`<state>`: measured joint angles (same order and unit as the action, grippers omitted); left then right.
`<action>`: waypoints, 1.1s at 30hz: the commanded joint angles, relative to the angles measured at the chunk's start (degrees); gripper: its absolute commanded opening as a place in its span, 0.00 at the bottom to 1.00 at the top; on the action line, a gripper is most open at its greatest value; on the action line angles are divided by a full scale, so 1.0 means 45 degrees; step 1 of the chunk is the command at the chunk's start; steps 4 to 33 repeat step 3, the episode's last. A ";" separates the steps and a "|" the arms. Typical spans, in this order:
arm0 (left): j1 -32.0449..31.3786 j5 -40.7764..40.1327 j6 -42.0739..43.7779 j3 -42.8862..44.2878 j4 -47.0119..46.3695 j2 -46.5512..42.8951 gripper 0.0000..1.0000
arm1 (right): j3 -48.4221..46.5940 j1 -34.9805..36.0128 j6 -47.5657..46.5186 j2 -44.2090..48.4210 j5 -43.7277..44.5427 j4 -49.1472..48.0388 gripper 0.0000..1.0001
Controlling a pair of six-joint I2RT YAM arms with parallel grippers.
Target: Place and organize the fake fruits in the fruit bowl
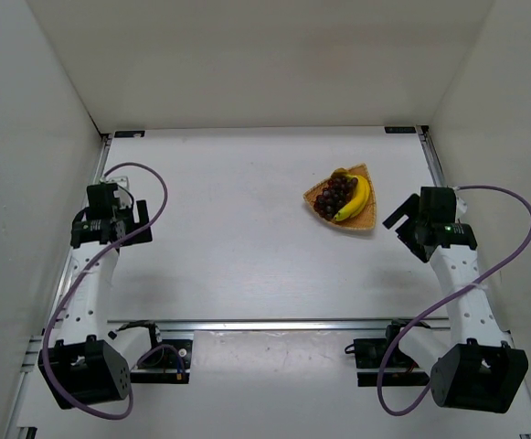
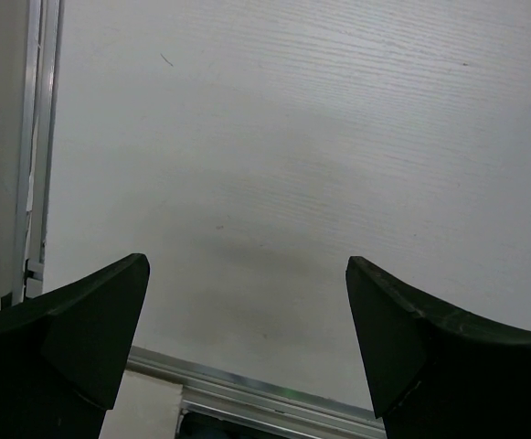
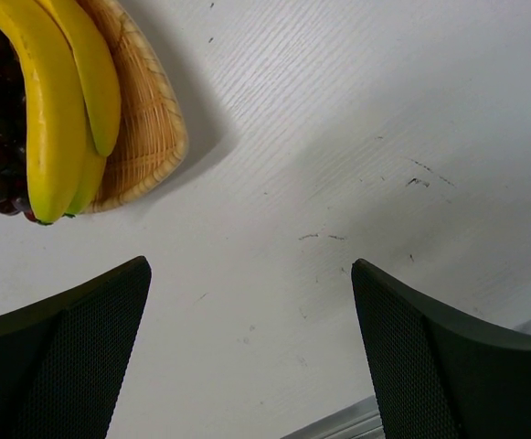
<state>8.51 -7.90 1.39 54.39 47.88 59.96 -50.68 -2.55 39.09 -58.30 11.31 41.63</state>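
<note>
Grapes (image 1: 335, 194) and banana (image 1: 355, 199) both lie in the fruit bowl (image 1: 313, 195) at the desk's (image 1: 228, 238) far right, with the banana's tip reaching the rim. Placing looks done; at most a small tidying nudge is left. The right gripper (image 3: 251, 265), spread and empty, hangs just right of the bowl. The left gripper (image 2: 247, 265), also spread and empty, is well apart at the left. Room to move lies left of the bowl; the side wall crowds the right.
</note>
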 commanded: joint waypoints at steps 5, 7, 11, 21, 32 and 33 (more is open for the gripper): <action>0.0061 0.0504 -0.0229 0.0022 -0.0229 -0.0025 1.00 | -0.0028 -0.0040 0.0122 0.0320 0.0143 0.0222 0.94; 0.0061 0.0504 -0.0229 0.0022 -0.0229 -0.0025 1.00 | -0.0028 -0.0040 0.0122 0.0320 0.0143 0.0222 0.94; 0.0061 0.0504 -0.0229 0.0022 -0.0229 -0.0025 1.00 | -0.0028 -0.0040 0.0122 0.0320 0.0143 0.0222 0.94; 0.0061 0.0504 -0.0229 0.0022 -0.0229 -0.0025 1.00 | -0.0028 -0.0040 0.0122 0.0320 0.0143 0.0222 0.94; 0.0061 0.0504 -0.0229 0.0022 -0.0229 -0.0025 1.00 | -0.0028 -0.0040 0.0122 0.0320 0.0143 0.0222 0.94; 0.0061 0.0504 -0.0229 0.0022 -0.0229 -0.0025 1.00 | -0.0028 -0.0040 0.0122 0.0320 0.0143 0.0222 0.94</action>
